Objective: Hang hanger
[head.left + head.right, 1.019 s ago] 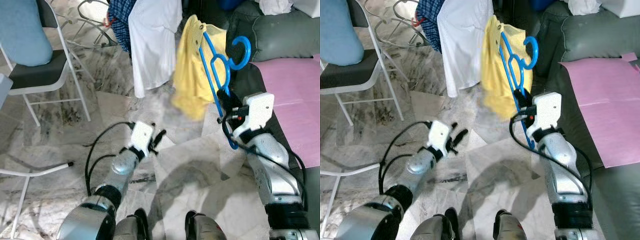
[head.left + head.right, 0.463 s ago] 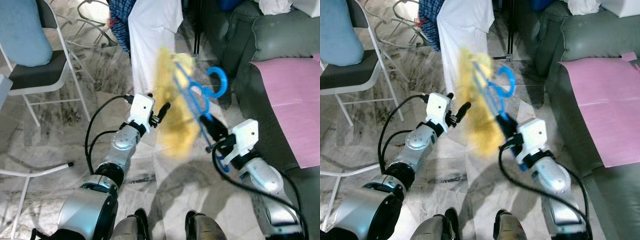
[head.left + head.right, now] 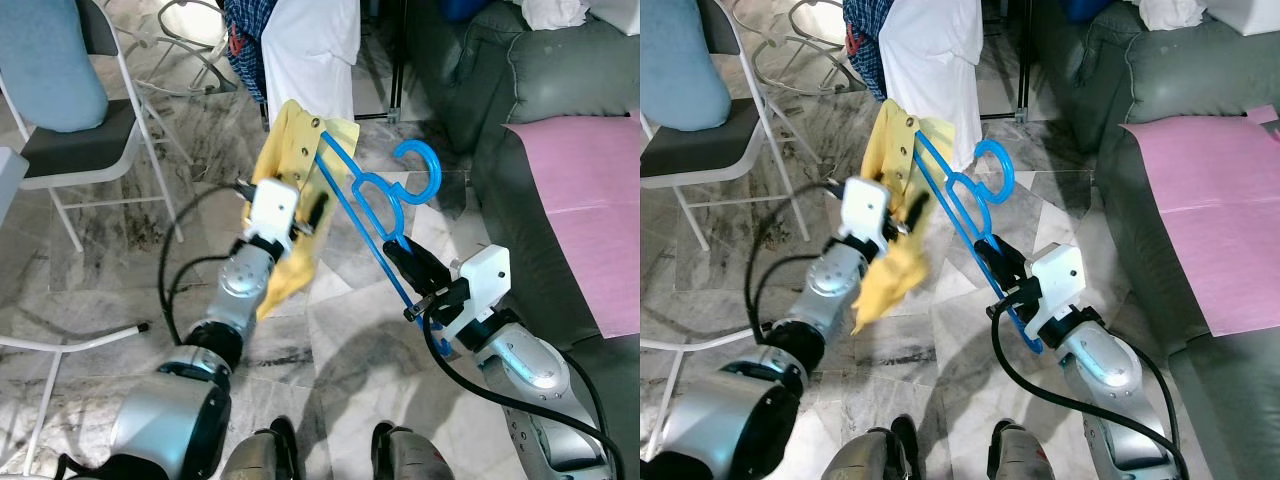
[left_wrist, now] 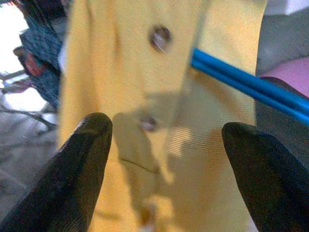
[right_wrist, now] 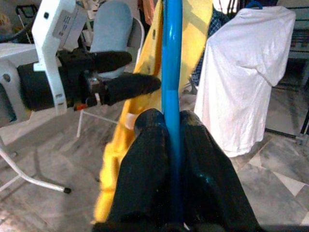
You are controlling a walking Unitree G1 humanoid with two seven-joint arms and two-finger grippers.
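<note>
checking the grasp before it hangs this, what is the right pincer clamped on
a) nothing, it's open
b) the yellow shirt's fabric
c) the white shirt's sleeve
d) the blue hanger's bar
d: the right pincer has its two black fingers closed on either side of the blue hanger, while the yellow shirt drapes from the hanger's far end, by the open left pincer.

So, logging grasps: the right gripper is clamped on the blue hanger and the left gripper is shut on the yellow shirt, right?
Not quite. The right gripper is clamped on the blue hanger, but the left gripper is open at the yellow shirt, as the left wrist view shows.
</note>
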